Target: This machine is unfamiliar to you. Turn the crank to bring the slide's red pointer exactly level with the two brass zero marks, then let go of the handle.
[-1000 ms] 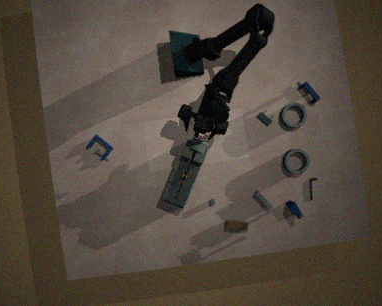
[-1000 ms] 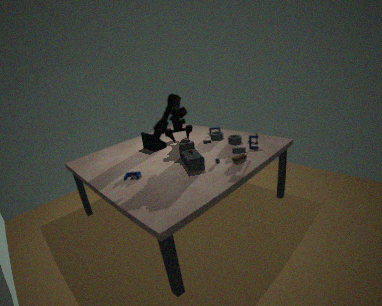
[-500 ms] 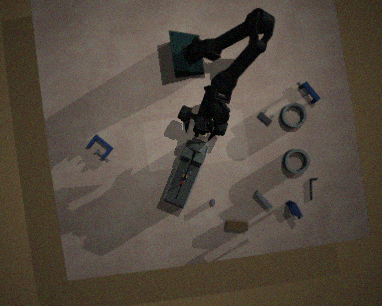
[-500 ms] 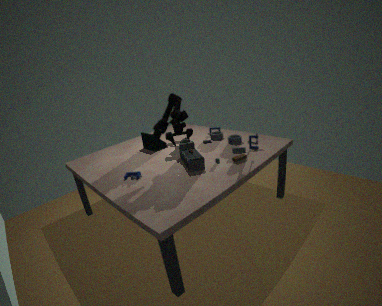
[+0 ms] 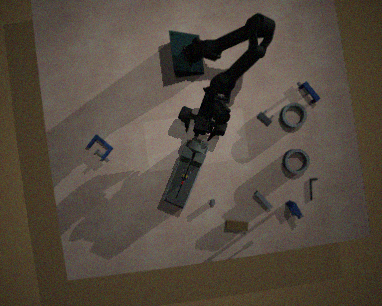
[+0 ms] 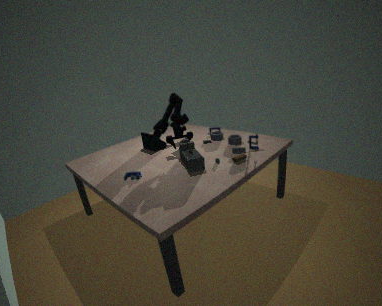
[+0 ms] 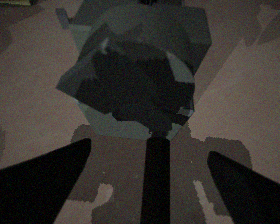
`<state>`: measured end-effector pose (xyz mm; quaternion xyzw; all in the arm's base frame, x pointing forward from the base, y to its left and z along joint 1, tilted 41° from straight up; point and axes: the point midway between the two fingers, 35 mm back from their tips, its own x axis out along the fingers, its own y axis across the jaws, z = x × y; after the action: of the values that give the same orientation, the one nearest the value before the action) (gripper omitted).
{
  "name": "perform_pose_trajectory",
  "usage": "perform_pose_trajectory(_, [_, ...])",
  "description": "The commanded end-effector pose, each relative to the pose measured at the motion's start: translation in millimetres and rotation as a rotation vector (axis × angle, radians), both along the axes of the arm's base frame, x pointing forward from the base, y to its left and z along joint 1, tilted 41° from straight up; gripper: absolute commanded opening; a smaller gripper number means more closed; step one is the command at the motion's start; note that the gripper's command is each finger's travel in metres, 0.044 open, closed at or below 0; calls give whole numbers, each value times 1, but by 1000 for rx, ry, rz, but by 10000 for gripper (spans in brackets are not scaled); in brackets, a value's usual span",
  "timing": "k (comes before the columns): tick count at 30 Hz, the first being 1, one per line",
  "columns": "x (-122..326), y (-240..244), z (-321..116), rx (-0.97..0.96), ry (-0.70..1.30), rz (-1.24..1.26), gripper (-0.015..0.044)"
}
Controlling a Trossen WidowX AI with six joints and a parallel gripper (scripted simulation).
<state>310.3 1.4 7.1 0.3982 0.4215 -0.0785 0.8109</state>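
The grey machine (image 5: 176, 194) (image 6: 196, 164) (image 7: 198, 25) lies on the table with its long slide pointing away from the arm. The small red pointer (image 5: 182, 183) is off the brass marks (image 5: 186, 176), on the side farther from the crank; the wrist view does not show them. The black crank handle (image 7: 158, 185) sticks out from the machine's near end. My gripper (image 5: 202, 133) (image 6: 181, 140) (image 7: 149, 150) is open and empty. In the wrist view the handle stands between its spread fingers, with a gap on each side. The crank's hub is in dark shadow.
Blue clamps (image 5: 103, 146) (image 5: 309, 93) stand left and right of the machine. Two grey rings (image 5: 282, 116) (image 5: 285, 162), a tan block (image 5: 236, 226), a grey block (image 5: 262, 200), a hex key (image 5: 311, 190) and a small grey piece (image 5: 212, 202) lie to the right.
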Motion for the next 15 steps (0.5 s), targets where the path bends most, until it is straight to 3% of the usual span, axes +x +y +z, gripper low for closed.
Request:
perform_pose_trajectory(1, [-4, 5, -9, 3, 15, -3, 440])
perform_pose_trajectory(4, [-5, 6, -10, 3, 15, -3, 440])
perform_pose_trajectory(15, [-5, 6, -10, 3, 15, -3, 151])
